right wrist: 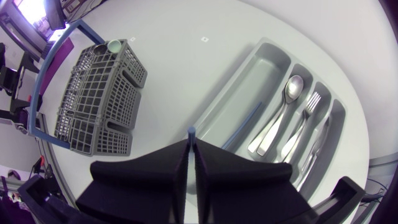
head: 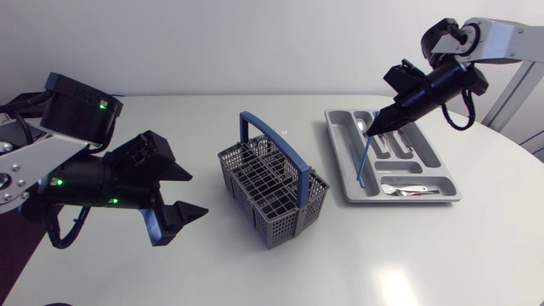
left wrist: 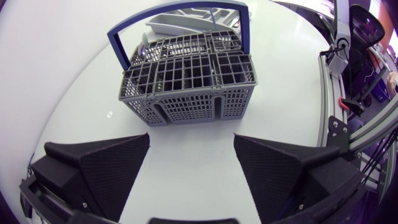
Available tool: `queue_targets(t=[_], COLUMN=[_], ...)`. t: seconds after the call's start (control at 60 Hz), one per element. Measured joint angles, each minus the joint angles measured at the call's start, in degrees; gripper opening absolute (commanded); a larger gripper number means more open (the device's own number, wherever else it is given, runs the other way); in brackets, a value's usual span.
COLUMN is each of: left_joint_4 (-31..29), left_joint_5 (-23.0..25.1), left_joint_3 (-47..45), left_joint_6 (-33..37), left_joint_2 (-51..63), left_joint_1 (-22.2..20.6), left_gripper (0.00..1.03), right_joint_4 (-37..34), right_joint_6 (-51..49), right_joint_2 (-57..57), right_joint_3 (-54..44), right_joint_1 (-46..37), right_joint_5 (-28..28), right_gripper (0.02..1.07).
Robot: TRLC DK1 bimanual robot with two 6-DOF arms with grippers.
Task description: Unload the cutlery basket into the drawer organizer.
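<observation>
Right gripper [head: 380, 127] was found closed on a slim blue rod-shaped utensil [head: 365, 157], pinched near its upper end. The lower end reached down into the long outer compartment of the grey plastic drawer organizer [head: 450, 191]. The left gripper [head: 183, 191] was held open beside the grey mesh cutlery basket with a blue hoop handle [head: 272, 191], apart from it.

From the left wrist, both wedge fingers [left wrist: 106, 168] were seen spread wide with nothing between them. The basket [left wrist: 186, 93] stood ahead on the table.

From the right wrist, the fingers [right wrist: 155, 171] were seen pressed together on the blue utensil [right wrist: 245, 124]. A silver metal spoon [right wrist: 289, 93] and a silver fork [right wrist: 308, 112] lay in neighbouring compartments. One pale round-ended piece [right wrist: 114, 45] stood in a corner cell of the basket [right wrist: 93, 106].

The blue utensil was judged light, stiff and smooth. Pinched near one end, it could pivot, so it should be lowered gently. The remaining piece should be taken by its exposed top.
</observation>
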Motion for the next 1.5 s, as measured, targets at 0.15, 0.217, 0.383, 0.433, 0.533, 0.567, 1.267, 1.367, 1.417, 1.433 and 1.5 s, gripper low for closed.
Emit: queue_targets(t=[0.15,0.217,0.383,0.433,0.533,0.567,1.267,1.367,1.417,1.433,1.5], left_joint_4=[0.0,0.0,0.0,0.0,0.2,0.2,9.3,11.7,12.9,13.3,14.6], left_joint_5=[0.0,0.0,0.0,0.0,0.0,0.0,-2.5,-3.8,-4.6,-4.9,-5.6], left_joint_3=[0.0,0.0,0.0,0.0,0.0,0.0,2.9,5.4,6.6,6.9,8.4], left_joint_6=[0.0,0.0,0.0,0.0,0.0,0.0,-4.8,-6.3,-6.7,-6.8,-7.6], left_joint_2=[0.0,0.0,0.4,0.7,1.0,1.2,18.2,21.5,23.3,23.8,26.2], left_joint_1=[0.0,0.0,0.0,0.0,-0.3,-0.5,-1.6,-1.5,-1.2,-1.1,-0.3], left_gripper=[0.98,0.98,0.98,0.98,0.98,0.98,0.98,0.98,0.98,0.98,0.98], right_joint_4=[-5.5,-6.8,-7.1,-6.8,-5.0,-4.1,16.7,18.5,19.0,19.2,20.2], right_joint_6=[0.7,1.1,2.9,3.9,5.6,5.9,7.8,7.9,8.0,8.0,8.2], right_joint_2=[8.2,11.7,17.8,19.5,21.8,22.3,-8.7,-8.7,-8.7,-8.7,-8.9], right_joint_3=[6.9,9.9,16.4,17.9,19.6,19.8,-16.7,-20.6,-22.1,-22.6,-24.2], right_joint_1=[0.0,0.0,-0.1,-0.2,-0.3,-0.3,6.4,8.2,9.0,9.3,10.4], right_joint_5=[0.6,0.5,0.6,0.8,1.2,1.7,-1.0,-1.0,-0.8,-0.8,-0.5], right_gripper=[0.07,0.08,0.09,0.13,0.33,0.52,0.80,0.80,0.80,0.80,0.80])
